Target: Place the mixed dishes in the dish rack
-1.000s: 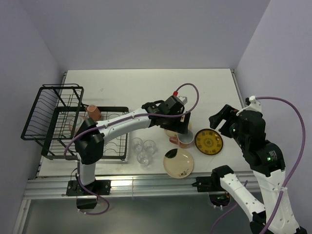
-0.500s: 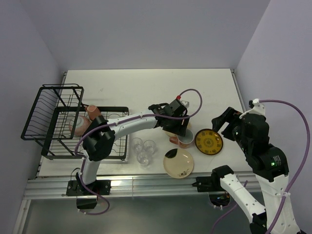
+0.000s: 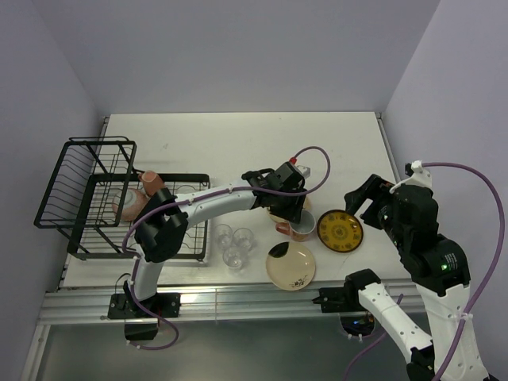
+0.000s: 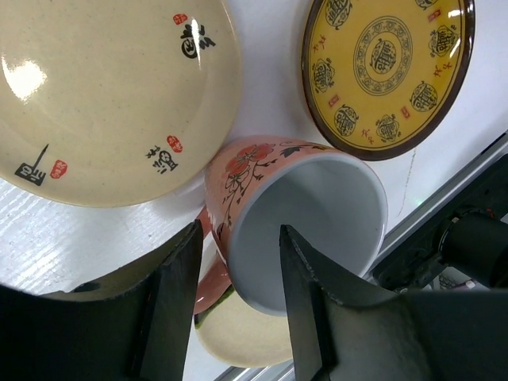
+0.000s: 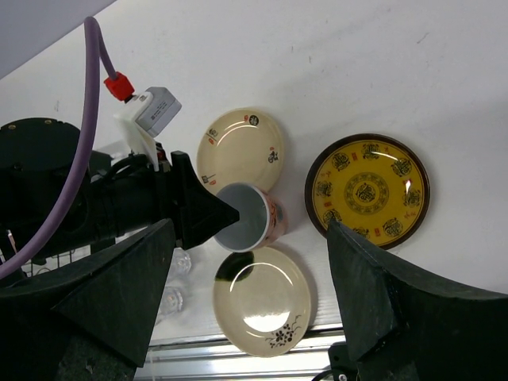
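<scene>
You have a white desk in a lavender corner. Nearest you sit a cream plate and three empty glasses. Just behind them, at centre frame, is the empty mug. Your left tool is half spread astride its wall, not yet pinching. Next, I judge, pinch and lift clear of the plates. Your right tool is spread wide and holds nothing. At upper left, the rack holds a second mug.

White link shells, black joint housings on left arm and right arm. Purple cable out of red connector, looped back along left arm. Grey box just beside red connector. Second purple cable well right of it; green LED there. Matte black wedge fingers.
</scene>
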`<state>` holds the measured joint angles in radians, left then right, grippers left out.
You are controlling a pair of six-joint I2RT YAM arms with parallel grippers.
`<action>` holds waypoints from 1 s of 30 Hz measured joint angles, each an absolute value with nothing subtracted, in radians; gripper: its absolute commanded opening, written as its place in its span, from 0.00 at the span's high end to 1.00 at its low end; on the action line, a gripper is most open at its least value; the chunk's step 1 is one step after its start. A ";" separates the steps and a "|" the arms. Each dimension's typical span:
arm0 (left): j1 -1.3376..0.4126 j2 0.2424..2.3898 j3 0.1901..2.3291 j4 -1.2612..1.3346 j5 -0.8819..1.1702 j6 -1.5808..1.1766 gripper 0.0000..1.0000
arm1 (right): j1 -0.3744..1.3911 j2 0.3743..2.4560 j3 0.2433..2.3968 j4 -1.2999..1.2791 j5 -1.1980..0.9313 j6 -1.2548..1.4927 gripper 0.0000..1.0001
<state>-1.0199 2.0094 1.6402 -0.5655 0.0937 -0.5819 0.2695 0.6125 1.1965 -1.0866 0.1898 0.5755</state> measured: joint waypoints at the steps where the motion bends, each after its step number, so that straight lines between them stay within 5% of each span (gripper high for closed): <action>1: -1.020 2.009 1.640 -0.566 0.094 -0.579 0.50 | 0.270 0.612 1.196 -1.087 0.190 0.575 0.15; 6: -1.020 2.022 1.648 -0.567 0.099 -0.562 0.60 | 0.270 0.612 1.197 -1.091 0.190 0.575 0.16; 12: -1.013 2.036 1.655 -0.573 0.113 -0.545 1.00 | 0.270 0.612 1.207 -1.110 0.181 0.575 0.15; 23: -0.889 1.965 1.638 -0.566 0.216 -0.592 1.00 | 0.269 0.628 1.253 -1.122 0.173 0.544 0.14; 30: -0.657 1.578 1.420 -0.250 0.382 -0.974 1.00 | 0.268 0.657 1.259 -1.051 -0.011 0.474 0.00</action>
<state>-0.6567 1.5780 1.4204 -0.2501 0.3824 -0.9737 0.2676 0.6571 1.2587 -1.0508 -0.0113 0.4744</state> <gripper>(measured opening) 0.059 0.984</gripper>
